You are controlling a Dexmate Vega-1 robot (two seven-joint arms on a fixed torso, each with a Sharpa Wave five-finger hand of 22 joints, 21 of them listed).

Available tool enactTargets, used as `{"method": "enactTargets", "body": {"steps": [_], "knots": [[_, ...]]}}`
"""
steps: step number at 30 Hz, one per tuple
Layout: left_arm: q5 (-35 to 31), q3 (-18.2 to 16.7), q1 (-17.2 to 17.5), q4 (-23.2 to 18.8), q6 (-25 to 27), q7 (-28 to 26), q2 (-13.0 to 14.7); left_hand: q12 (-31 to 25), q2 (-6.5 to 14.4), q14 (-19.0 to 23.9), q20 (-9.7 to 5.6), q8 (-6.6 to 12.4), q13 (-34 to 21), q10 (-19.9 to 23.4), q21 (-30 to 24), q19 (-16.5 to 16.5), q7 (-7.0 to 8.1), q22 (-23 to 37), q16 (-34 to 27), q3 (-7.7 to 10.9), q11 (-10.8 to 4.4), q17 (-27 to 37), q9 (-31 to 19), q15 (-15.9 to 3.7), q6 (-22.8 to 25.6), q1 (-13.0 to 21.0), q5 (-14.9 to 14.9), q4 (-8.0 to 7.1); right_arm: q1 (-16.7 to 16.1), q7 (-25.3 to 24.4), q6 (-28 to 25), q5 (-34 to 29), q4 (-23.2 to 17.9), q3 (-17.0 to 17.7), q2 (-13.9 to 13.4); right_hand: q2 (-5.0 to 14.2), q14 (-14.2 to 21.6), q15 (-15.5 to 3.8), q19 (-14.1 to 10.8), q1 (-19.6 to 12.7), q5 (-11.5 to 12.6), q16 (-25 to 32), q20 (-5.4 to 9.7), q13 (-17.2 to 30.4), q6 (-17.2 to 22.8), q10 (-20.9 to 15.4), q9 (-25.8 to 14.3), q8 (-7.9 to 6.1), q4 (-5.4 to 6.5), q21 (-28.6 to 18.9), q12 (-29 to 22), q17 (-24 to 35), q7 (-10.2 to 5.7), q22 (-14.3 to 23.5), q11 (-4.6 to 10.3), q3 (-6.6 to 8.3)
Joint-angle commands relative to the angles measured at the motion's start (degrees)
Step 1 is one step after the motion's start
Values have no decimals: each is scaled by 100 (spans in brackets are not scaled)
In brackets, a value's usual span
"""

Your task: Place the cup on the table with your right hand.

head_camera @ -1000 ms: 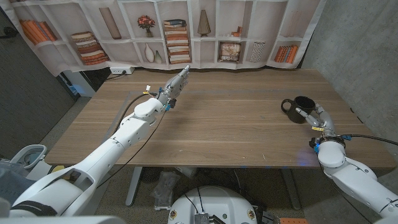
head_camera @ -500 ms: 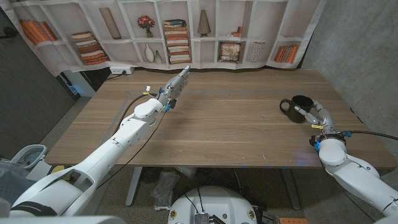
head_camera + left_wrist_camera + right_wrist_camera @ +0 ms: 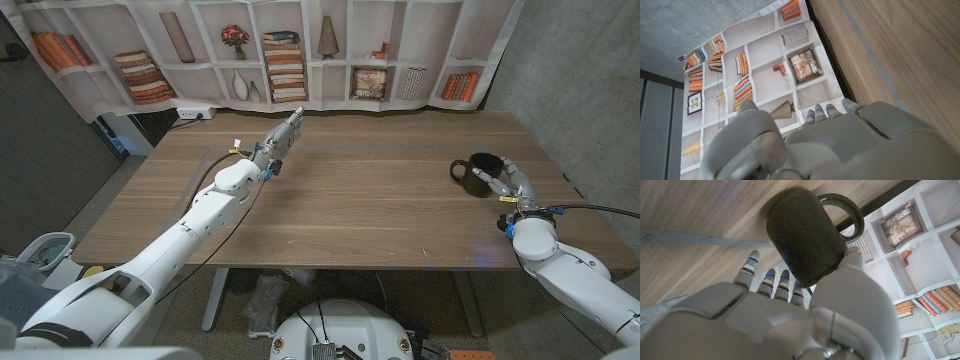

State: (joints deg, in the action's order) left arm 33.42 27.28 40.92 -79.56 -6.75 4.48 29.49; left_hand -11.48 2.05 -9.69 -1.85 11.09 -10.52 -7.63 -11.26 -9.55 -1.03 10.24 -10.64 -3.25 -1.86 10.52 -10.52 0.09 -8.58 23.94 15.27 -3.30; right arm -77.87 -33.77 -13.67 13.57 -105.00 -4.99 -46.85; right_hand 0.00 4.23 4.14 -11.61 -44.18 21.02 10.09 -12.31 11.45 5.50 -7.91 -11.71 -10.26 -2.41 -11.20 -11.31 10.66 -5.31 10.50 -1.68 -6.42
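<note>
A black cup with a side handle stands upright on the wooden table, close to the table's right edge, its handle turned toward the table's middle. The robot's right hand is at the cup on the side nearer that edge, fingers extended alongside the cup's wall. In the right wrist view the cup sits between the right hand's thumb and its fingers, which lie spread and fairly straight rather than curled around it; whether the thumb or any finger is actually pressing the cup cannot be told from these views, so it is unclear if the hand has hold of it.

Well away from the cup, over the far left part of the table, the robot's left hand is held out at the end of its long white arm, fingers stretched straight and close together, pointing toward the backdrop, with nothing in its grasp. The left wrist view shows that hand's back and its fingertips against the printed bookshelf backdrop.

The bookshelf backdrop, showing books, vases and a plant, hangs behind the table's far edge, beyond the cup.
</note>
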Motion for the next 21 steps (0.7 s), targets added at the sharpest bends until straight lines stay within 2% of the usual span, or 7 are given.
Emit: {"method": "enactTargets", "body": {"steps": [1,21], "knots": [[-10,35,-131,184,-10,75,-59,-28,49,-172,-123,22,-27,-24,-29,-329,-14,21,-20,-42,-2,11,-14,-4,11,41,-14,-8,-4,25,-244,106,-70,50,-20,-25,-52,40,45,69,59,21,-7,-6,-95,92,-6,-14,2,16,11,9,-12,25,-48,-63],[-4,38,-171,237,1,118,-67,-27,58,-173,-113,22,-27,-25,-30,-327,-11,21,-20,-53,8,11,-14,-3,16,48,-17,-8,-80,46,-369,85,-303,192,-131,-74,-274,168,147,174,106,5,-10,-11,-289,340,13,-28,44,27,25,5,45,21,-134,-150]]}}
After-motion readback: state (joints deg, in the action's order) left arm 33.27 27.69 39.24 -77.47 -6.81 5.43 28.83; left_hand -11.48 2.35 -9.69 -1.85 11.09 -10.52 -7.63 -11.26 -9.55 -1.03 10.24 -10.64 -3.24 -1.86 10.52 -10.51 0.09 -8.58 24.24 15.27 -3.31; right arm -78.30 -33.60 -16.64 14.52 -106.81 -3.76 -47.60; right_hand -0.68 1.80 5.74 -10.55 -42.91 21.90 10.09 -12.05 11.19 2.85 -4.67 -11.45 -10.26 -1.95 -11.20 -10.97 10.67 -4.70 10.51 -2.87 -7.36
